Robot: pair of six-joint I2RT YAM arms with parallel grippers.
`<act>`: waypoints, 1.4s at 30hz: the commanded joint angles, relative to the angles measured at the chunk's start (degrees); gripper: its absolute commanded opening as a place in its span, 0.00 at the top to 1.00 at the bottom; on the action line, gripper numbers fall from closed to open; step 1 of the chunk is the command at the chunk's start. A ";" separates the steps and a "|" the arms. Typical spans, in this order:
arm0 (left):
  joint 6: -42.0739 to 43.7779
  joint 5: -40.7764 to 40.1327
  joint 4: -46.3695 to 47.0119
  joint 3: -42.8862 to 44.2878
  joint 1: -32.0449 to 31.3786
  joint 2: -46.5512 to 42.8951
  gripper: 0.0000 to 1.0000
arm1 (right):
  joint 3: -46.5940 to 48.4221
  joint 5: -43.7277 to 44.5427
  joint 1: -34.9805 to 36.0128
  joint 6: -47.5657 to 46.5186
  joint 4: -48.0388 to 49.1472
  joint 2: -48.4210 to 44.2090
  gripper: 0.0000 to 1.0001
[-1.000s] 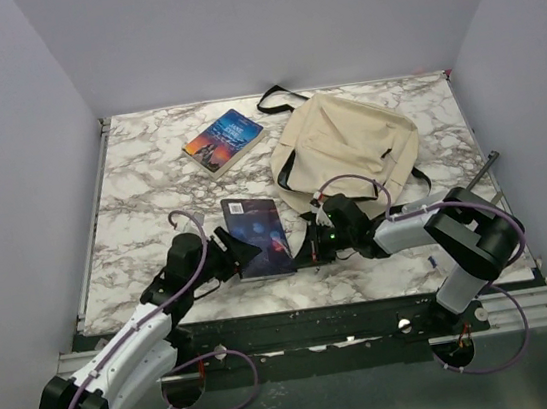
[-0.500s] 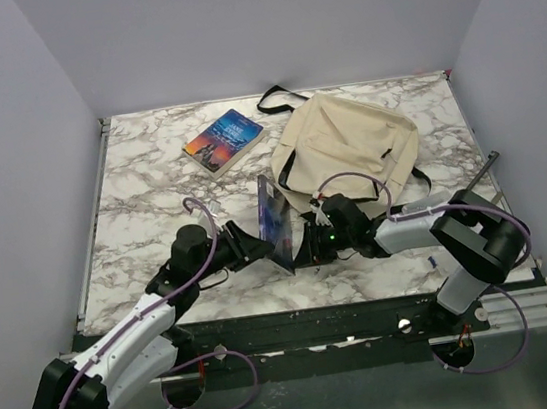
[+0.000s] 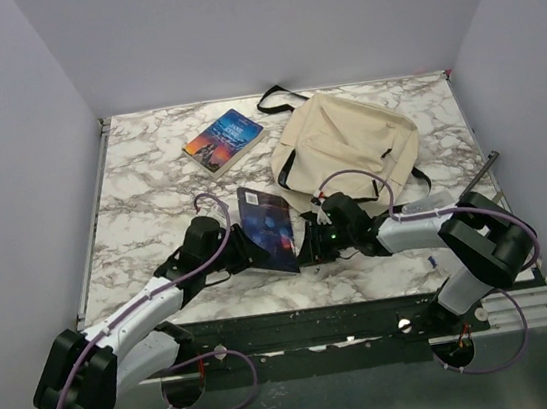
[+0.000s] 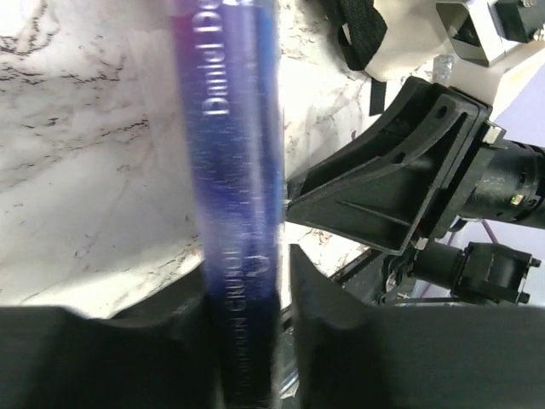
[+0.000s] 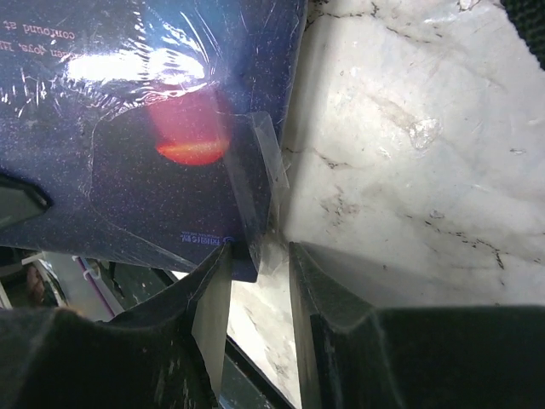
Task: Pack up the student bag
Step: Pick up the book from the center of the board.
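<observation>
Looking down, you see a white and grey marble desk (image 3: 139, 182) with plain pale walls (image 3: 260, 25) on three sides.

Your student bag (image 3: 347, 149) lies flat at the far right of the desk. Its long side runs from far left to near right. Its top, with the black strap loop (image 3: 280, 98), points to the far side and a bit left.

A bright book (image 3: 225, 140) lies flat, just left of the bag's top. A dark blue book (image 3: 267, 228) is tilted, its left edge raised, near the front, close to the bag's near side, between your two hands.

Your left hand (image 3: 247, 251) is closed on this book, and both fingers (image 4: 315, 294) press on its sides.

Your right hand (image 5: 255, 290) is a little bit open. Its fingers (image 5: 315, 307) sit on each side of one corner of the book, with a small gap on one side.
</observation>
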 commanded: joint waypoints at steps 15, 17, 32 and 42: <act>21.77 2.27 -11.46 11.44 2.29 -15.46 1.00 | 15.88 18.43 0.33 -15.00 -36.37 -18.73 0.16; 24.60 6.87 -11.22 13.57 2.71 -17.43 1.00 | 18.24 17.95 0.00 -16.04 -36.60 -21.25 0.06; 3.77 41.53 23.68 17.72 6.87 -13.29 1.00 | 8.95 -32.67 -19.10 9.34 3.02 -32.79 0.00; -13.42 46.55 45.88 13.75 6.83 -6.65 1.00 | 3.39 -33.39 -19.09 25.52 24.76 -33.88 0.25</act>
